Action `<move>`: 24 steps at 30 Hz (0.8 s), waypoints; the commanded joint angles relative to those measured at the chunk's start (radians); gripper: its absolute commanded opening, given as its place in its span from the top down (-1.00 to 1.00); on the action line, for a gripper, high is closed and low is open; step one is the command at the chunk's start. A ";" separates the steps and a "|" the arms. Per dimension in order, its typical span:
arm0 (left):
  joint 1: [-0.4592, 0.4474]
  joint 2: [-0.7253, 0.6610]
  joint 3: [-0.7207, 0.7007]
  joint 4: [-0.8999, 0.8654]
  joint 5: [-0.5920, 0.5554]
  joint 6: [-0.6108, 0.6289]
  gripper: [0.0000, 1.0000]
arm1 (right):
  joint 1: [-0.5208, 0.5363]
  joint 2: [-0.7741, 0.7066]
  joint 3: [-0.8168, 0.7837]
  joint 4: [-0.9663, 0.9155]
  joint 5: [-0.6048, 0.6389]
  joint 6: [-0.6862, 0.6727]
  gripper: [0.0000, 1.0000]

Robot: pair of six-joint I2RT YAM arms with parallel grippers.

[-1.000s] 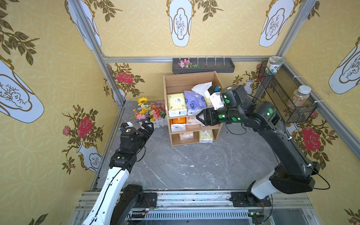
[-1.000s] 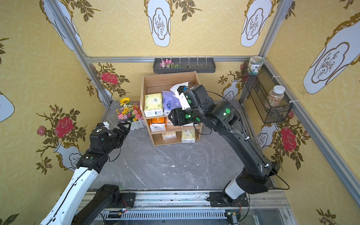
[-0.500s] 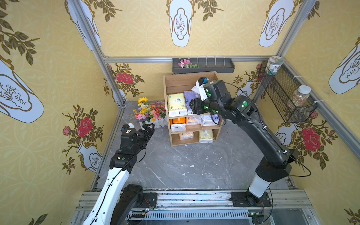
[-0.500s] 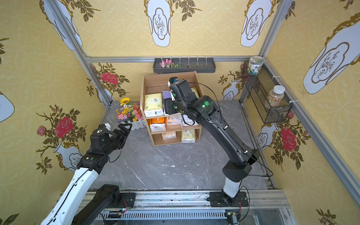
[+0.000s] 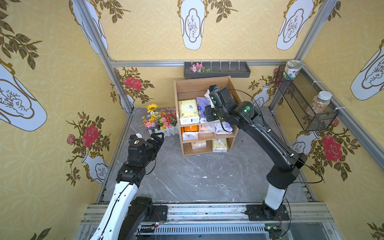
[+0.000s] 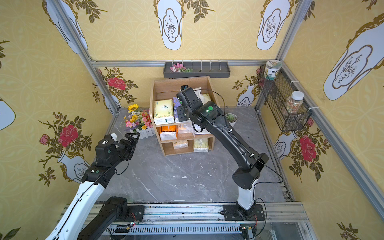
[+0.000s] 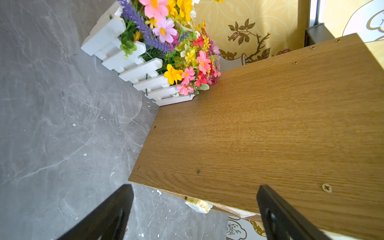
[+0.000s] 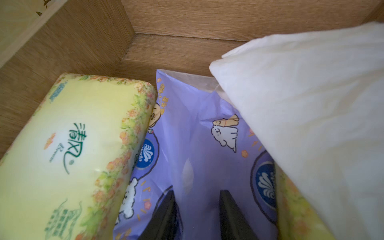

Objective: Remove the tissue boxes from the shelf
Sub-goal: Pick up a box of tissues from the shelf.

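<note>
Swinging into the shelf (image 5: 199, 87), the right gripper (image 8: 196, 192) is closing, pinching the purple tissue pack (image 8: 187, 124); removal is probably starting, while the left gripper (image 7: 194, 187) is idling, spread wide.

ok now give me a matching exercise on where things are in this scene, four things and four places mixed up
Things
1. pale yellow tissue pack
2. orange tissue pack
3. jar of coloured bits
4. left gripper

Places
A. in the black wire basket on the wall
B. top tier of the shelf
C. open, near the flower planter
D. middle tier of the shelf

Pairs: 1-B, 2-D, 3-A, 4-C
</note>
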 commanded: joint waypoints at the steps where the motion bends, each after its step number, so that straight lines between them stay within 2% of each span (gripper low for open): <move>1: 0.000 0.000 0.002 0.012 0.000 -0.012 -0.97 | 0.001 -0.035 -0.048 0.061 -0.001 0.008 0.50; 8: 0.001 0.016 0.036 0.018 0.050 -0.006 -0.98 | 0.000 -0.064 -0.052 0.072 -0.016 0.006 1.00; 18: -0.013 0.014 0.067 0.092 0.154 -0.168 -1.00 | 0.005 -0.170 -0.136 0.043 -0.103 0.044 1.00; 24: -0.098 -0.027 0.068 0.082 0.113 -0.271 -1.00 | 0.011 -0.261 -0.230 0.015 -0.181 0.057 1.00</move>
